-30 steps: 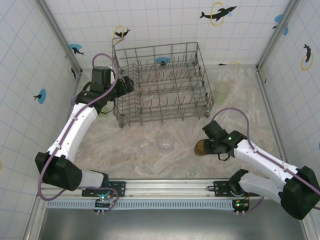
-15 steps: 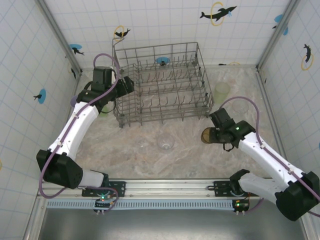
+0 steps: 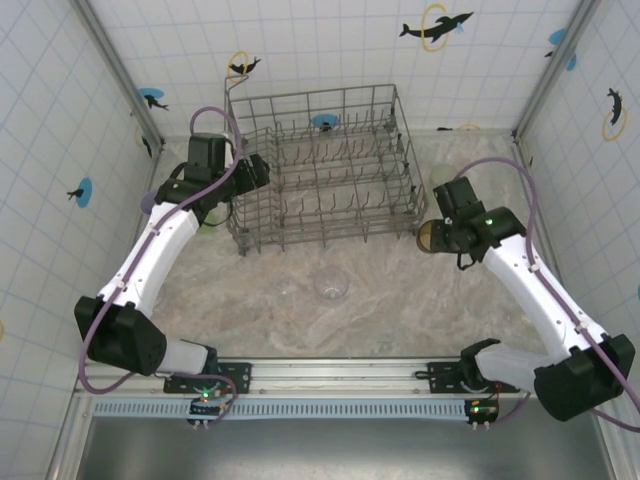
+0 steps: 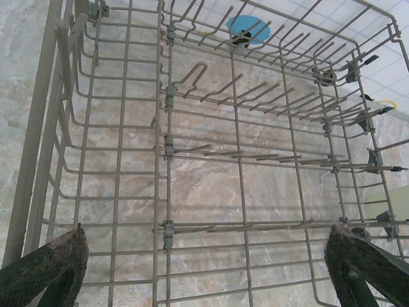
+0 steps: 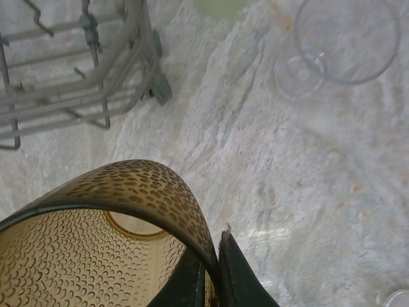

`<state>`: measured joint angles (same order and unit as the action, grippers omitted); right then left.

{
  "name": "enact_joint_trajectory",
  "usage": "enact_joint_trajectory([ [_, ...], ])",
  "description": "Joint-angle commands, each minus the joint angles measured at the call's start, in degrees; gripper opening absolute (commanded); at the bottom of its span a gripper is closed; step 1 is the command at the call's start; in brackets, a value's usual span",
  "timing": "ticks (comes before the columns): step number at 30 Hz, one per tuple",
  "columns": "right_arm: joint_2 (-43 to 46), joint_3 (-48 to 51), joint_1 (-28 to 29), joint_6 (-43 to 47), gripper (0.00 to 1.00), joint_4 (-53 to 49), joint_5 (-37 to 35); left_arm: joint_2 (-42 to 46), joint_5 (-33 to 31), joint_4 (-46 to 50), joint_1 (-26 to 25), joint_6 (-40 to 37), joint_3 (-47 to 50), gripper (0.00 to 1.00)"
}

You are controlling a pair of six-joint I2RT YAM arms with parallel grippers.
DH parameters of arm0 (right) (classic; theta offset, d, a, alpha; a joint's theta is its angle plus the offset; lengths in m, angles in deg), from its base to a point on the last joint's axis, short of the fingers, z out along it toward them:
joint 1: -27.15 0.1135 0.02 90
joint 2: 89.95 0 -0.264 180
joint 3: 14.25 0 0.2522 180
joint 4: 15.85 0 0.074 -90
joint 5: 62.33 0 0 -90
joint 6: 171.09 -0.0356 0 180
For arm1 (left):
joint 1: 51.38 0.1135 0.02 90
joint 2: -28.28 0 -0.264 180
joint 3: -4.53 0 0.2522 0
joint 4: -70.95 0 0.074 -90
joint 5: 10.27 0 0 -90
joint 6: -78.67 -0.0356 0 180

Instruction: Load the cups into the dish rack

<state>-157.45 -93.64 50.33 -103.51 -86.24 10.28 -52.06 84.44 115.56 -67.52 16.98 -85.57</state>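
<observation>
The grey wire dish rack [image 3: 320, 165] stands at the back middle of the table. My left gripper [image 3: 256, 170] hangs open over its left end; in the left wrist view the gripper [image 4: 208, 272] frames the rack's tines [image 4: 167, 153] with nothing between the fingers. My right gripper [image 3: 440, 236] is shut on the rim of an amber-brown cup [image 3: 427, 237], held just off the rack's right front corner. In the right wrist view the gripper [image 5: 214, 272] pinches the dimpled amber cup [image 5: 96, 256] above the table.
A clear cup [image 3: 331, 288] sits on the table in front of the rack. Another clear cup [image 5: 345, 41] and a pale green one [image 5: 220, 5] lie beyond the rack's corner [image 5: 137, 57]. A pale green cup [image 3: 208, 222] sits under my left arm. Tiled walls close in three sides.
My right arm has carried the amber cup away from the front of the table, back and to the right, up to the rack's right front corner. The left arm has barely moved.
</observation>
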Motion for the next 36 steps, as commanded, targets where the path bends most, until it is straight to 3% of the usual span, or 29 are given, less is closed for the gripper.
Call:
enact_joint_trajectory([
  [1,-1.5,-5.6,-1.9,2.9,0.00,-2.3,-2.0,-1.2,-1.3,1.9,-0.2,-1.7,-2.1,0.98],
  [23,-23.9,-37.2,-4.3,8.8,0.00,-1.7,3.1,-7.3,-1.6,4.5,-0.2,-3.5,-8.1,0.98],
  [31,-33.2,-44.0,-3.6,9.2,0.00,4.3,11.2,-12.1,-0.4,5.8,-0.3,-1.6,-12.0,0.98],
  [36,-37.1,-43.6,-2.2,8.8,0.00,9.0,17.7,-14.3,4.3,4.2,-0.3,-0.1,-13.3,0.98],
])
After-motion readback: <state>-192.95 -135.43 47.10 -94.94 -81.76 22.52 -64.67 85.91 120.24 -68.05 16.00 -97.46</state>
